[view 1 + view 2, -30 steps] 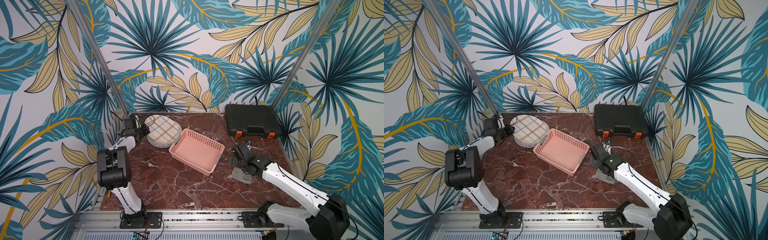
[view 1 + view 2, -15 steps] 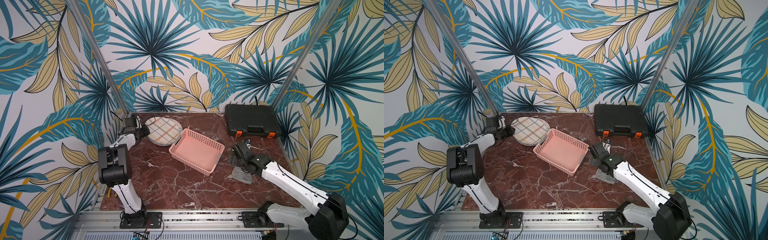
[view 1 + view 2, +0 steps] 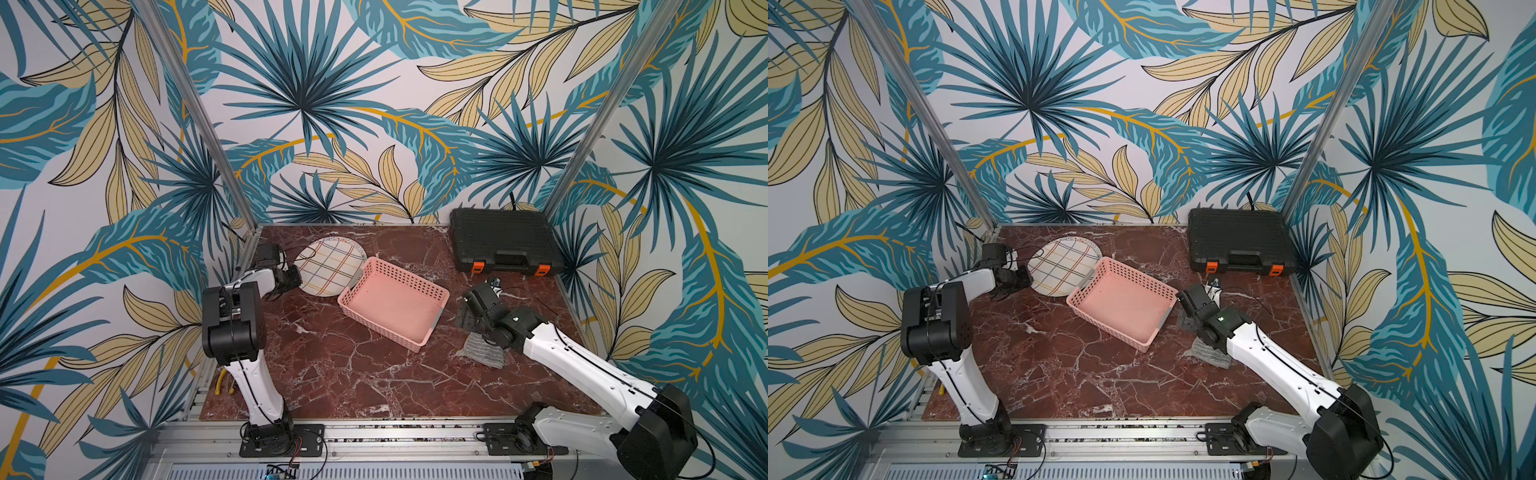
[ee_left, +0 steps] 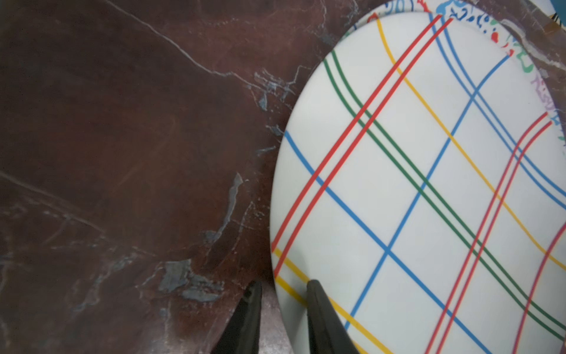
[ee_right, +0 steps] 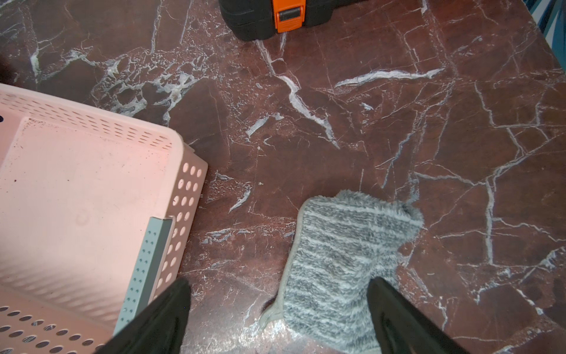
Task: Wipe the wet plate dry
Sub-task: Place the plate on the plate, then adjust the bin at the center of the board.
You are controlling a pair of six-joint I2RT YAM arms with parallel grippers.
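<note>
- The left arm point(image 3: 253, 277) is stretched low; the left jaws are slightly parted astride the rim of the white, colour-lined plate point(image 4: 428, 184).
- The right jaws are spread wide well above the ungripped cloth point(image 5: 337, 260).

Left wrist view: the plate point(image 4: 428, 199) ran off the frame, with just a sliver of patterned rim point(image 4: 534, 82) peeking from under it. In both top views the basket point(image 3: 407, 277) covered the plate's nearest edge and my right arm point(image 3: 582, 365) hid part of the cloth point(image 3: 482, 353). I couldn't make out the little thing point(image 3: 494, 283) by the black case point(image 3: 505, 241).
</note>
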